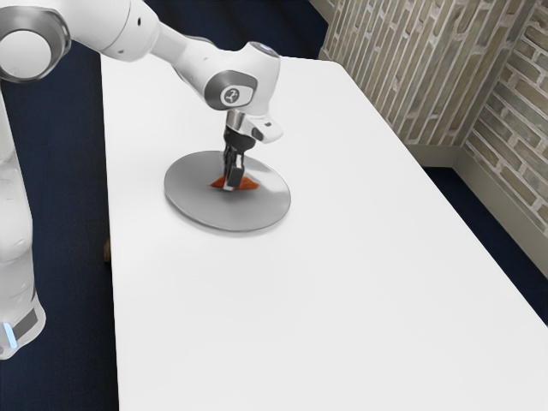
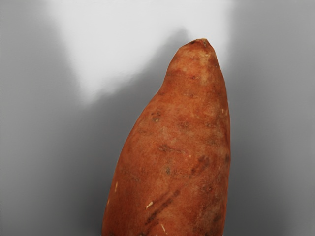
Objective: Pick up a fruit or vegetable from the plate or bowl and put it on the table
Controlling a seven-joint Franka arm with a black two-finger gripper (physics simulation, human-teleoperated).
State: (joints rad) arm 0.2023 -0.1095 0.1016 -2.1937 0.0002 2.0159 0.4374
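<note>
My gripper [image 1: 232,176] is down at the middle of the round grey plate [image 1: 195,199] in the exterior view, pointing downward. It hides the middle of an orange-brown sweet potato [image 1: 248,183], whose two ends show on either side of it. The sweet potato is low, at the plate's surface; whether it is gripped I cannot tell. In the wrist view the sweet potato [image 2: 177,147] lies large and close beneath my hand, its narrow tip pointing away, over the grey plate [image 2: 39,157].
A long white table [image 1: 300,317] carries the plate and extends well beyond it toward the exterior view's bottom and right. A brick wall [image 1: 411,68] stands past the table's far edge on the exterior view's right.
</note>
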